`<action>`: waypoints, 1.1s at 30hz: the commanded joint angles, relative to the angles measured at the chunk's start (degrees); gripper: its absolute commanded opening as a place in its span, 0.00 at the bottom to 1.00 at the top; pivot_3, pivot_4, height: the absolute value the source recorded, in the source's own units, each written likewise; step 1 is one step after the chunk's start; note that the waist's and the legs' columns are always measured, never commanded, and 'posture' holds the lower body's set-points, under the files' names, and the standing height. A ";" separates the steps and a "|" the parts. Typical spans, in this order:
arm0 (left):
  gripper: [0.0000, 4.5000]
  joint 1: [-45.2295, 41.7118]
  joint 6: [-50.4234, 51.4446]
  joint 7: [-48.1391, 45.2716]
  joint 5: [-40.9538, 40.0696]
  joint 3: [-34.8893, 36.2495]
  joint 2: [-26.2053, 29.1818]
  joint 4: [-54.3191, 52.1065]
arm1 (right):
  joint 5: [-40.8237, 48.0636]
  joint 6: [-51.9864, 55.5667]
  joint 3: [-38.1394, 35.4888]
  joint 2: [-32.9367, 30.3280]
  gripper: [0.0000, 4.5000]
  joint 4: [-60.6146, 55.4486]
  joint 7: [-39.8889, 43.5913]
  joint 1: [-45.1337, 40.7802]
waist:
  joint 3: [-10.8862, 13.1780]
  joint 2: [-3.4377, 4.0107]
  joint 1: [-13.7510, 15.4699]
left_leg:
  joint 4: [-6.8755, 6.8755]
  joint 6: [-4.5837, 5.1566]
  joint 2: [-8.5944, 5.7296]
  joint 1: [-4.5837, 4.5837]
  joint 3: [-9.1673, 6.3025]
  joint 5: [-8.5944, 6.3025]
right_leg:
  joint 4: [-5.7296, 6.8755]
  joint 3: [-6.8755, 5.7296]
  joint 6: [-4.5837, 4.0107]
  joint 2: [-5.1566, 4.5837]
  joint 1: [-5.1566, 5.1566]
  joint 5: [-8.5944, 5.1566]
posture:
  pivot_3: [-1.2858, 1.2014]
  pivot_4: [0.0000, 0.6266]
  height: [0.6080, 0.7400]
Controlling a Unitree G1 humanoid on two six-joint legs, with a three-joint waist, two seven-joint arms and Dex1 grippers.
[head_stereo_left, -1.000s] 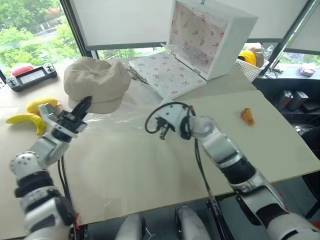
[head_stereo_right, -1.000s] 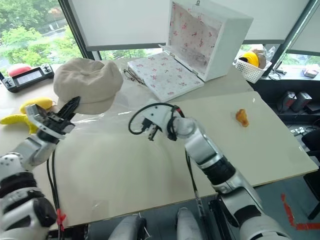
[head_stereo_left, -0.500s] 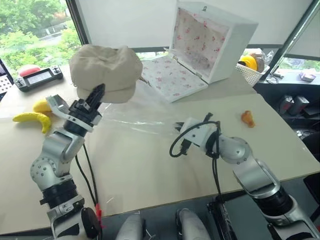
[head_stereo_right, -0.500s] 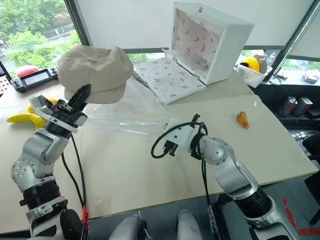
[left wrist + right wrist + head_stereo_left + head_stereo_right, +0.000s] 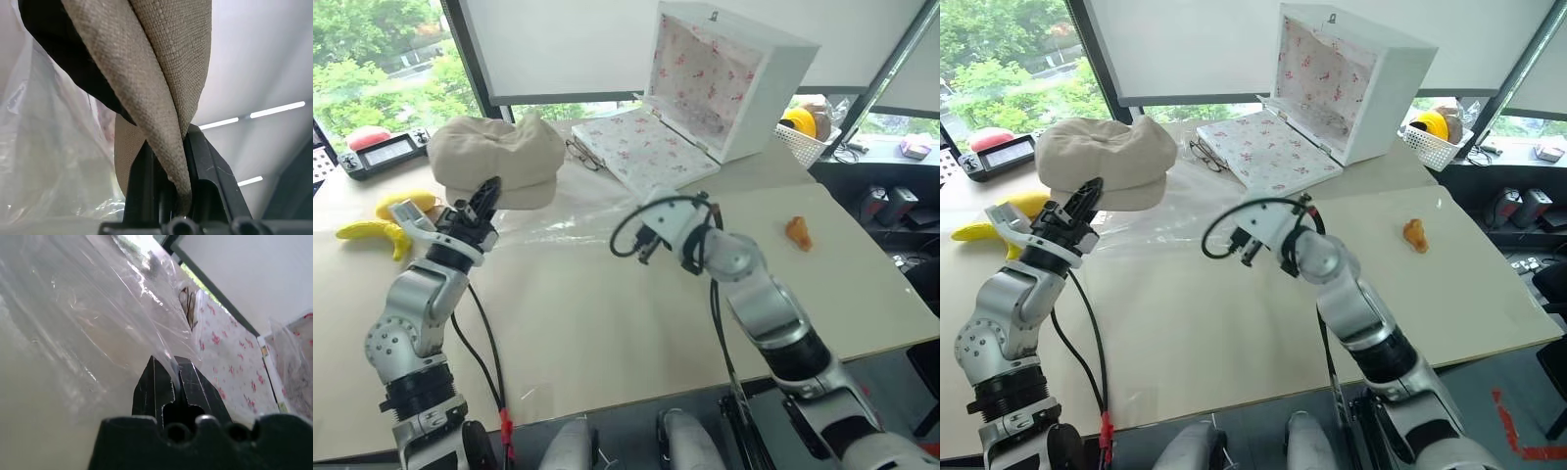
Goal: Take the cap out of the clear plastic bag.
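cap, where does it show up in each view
Left eye view: cap upper left, above the left gripper, which pinches its edge.
Right eye view: cap upper left, again above that gripper.
Left wrist view: beige cloth hangs from the top into the shut fingers.
Right wrist view: not in it; the right gripper pinches the bag.
Shared landmark: the open floral box, right of the cap.

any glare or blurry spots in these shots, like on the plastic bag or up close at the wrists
Left eye view: window light streaks the clear plastic bag with glare. Left wrist view: the cap fabric is sharp, the bag behind it hazy, ceiling lights bright. Right wrist view: the bag's far end washes out white, and the glasses blur.
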 commanded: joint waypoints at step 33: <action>0.01 2.76 11.22 0.25 -7.16 8.82 5.25 -2.05 | 4.76 -10.48 -7.61 -8.29 0.00 -7.68 8.13 14.81 | 0.13 -0.13 -0.49 | -0.13 -0.02 0.04 -0.14 0.14 -0.03 | 0.07 0.13 0.01 0.05 -0.29 -0.02 | 0.52 0.24 1.00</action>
